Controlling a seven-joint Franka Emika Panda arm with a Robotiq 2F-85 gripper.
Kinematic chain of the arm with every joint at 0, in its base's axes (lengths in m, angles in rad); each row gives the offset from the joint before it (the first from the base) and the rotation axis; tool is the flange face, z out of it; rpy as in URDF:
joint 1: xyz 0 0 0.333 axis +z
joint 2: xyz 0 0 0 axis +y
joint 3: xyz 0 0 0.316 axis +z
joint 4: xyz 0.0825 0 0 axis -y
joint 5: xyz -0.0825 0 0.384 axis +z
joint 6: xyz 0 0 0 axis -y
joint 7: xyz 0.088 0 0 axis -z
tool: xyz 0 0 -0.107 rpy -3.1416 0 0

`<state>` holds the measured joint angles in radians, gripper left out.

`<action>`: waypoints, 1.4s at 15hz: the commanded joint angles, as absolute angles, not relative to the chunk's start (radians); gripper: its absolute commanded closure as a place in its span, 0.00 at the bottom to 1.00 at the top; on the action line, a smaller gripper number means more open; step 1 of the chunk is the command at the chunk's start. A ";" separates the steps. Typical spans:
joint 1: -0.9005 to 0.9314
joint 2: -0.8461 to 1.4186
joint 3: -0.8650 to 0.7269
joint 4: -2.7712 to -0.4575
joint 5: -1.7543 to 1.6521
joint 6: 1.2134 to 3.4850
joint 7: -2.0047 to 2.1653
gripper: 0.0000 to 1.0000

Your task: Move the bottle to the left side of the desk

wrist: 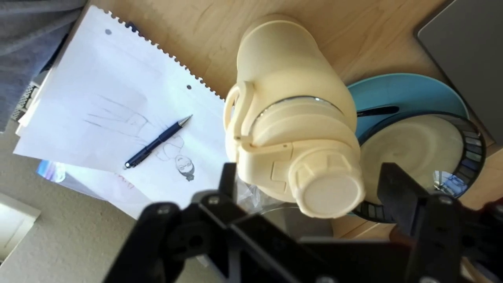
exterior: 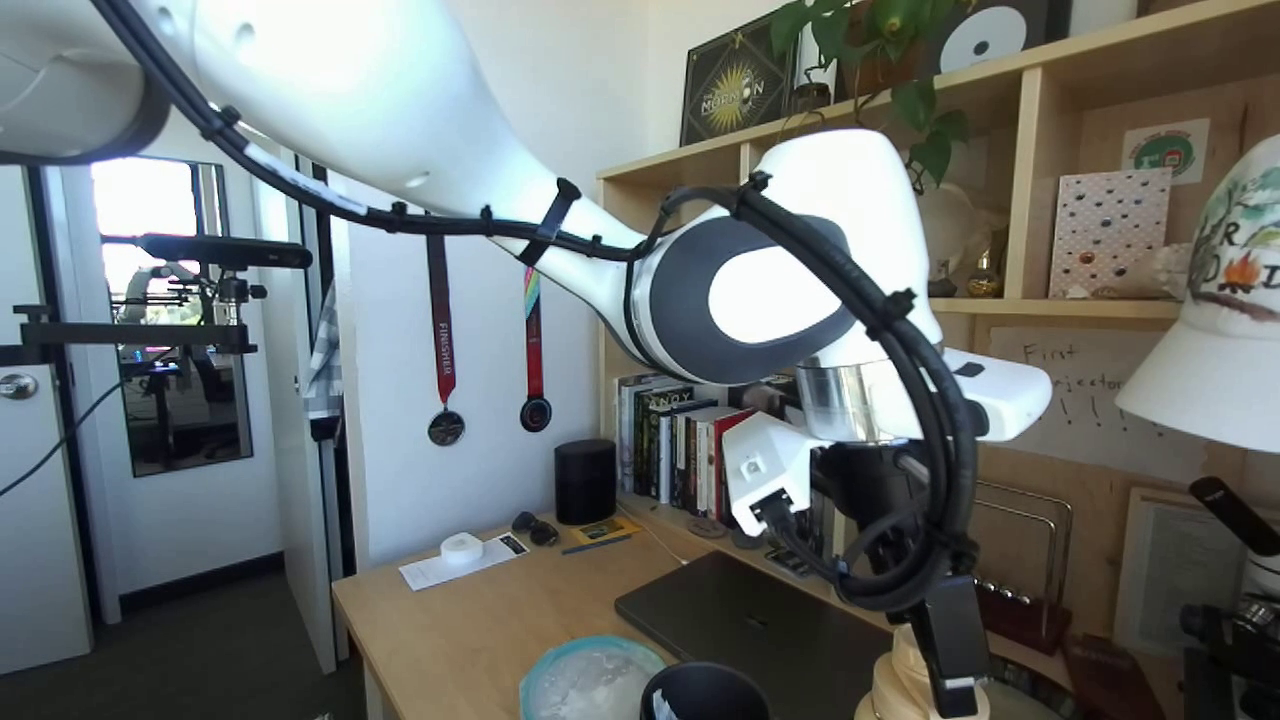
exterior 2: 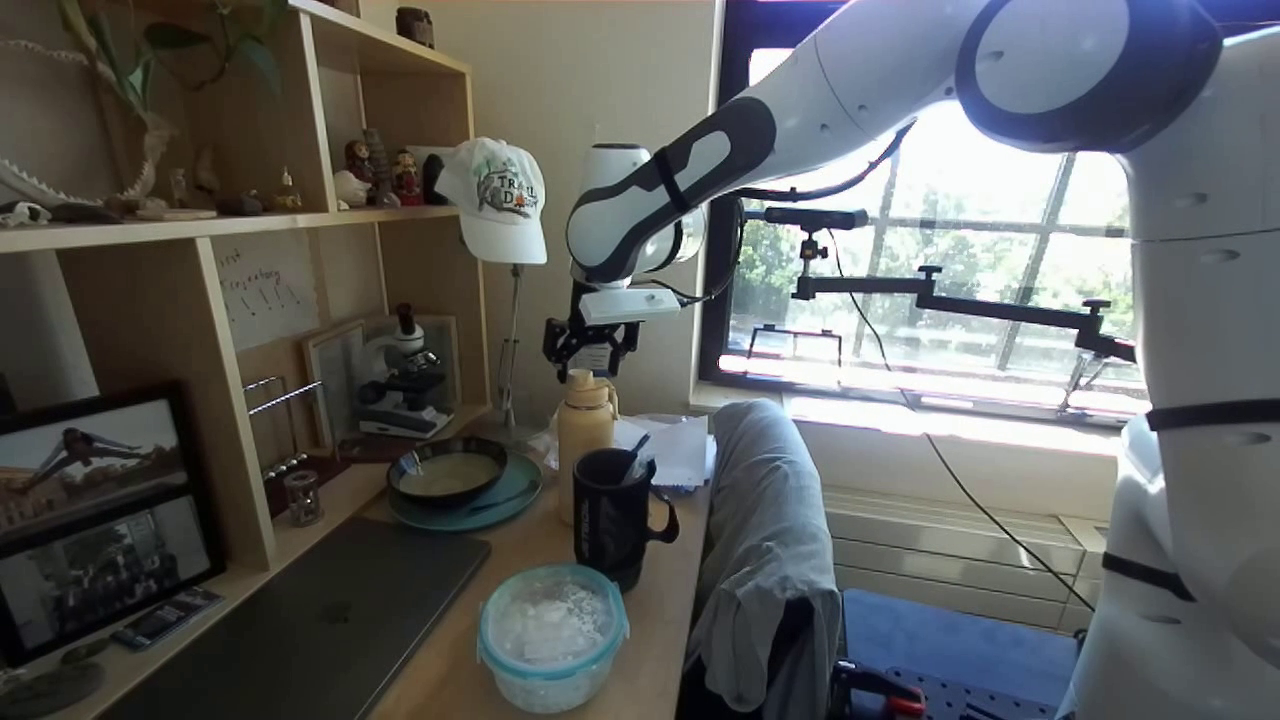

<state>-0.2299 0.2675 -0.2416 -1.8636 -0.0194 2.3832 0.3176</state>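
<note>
Bottle [wrist: 294,116] needs an even grip; the step in hand looks like a late approach. I would nudge toward the left of the wrist frame to even the gaps, go down straight over the cap [wrist: 332,192], then close gently with the handle [wrist: 244,110] kept out of the squeeze. The mug [exterior 2: 612,510], near the bottle at lower centre of an exterior view, argues for a clean lift before carrying across the desk [wrist: 188,23].

Nothing is held: the gripper [wrist: 309,173] is spread wide. In the wrist view the cap shows between the fingers [wrist: 401,192], the body reaching to upper centre; the bottle's left edge shows hard by the finger at frame left, with more room at the right. In an exterior view the bottle [exterior 2: 585,440] stands upright mid-frame, its top near the fingertips; whether they touch, I cannot tell.
</note>
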 commanded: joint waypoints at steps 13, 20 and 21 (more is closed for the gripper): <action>-0.212 0.255 -0.255 -1.842 -0.042 2.347 0.328 0.80; -0.170 0.160 -0.259 -1.863 -0.155 2.268 0.384 0.80; -0.166 0.145 -0.254 -1.863 -0.167 2.260 0.392 0.80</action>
<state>-0.1949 0.2262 -0.2444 -1.8506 -0.1149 2.3051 0.3465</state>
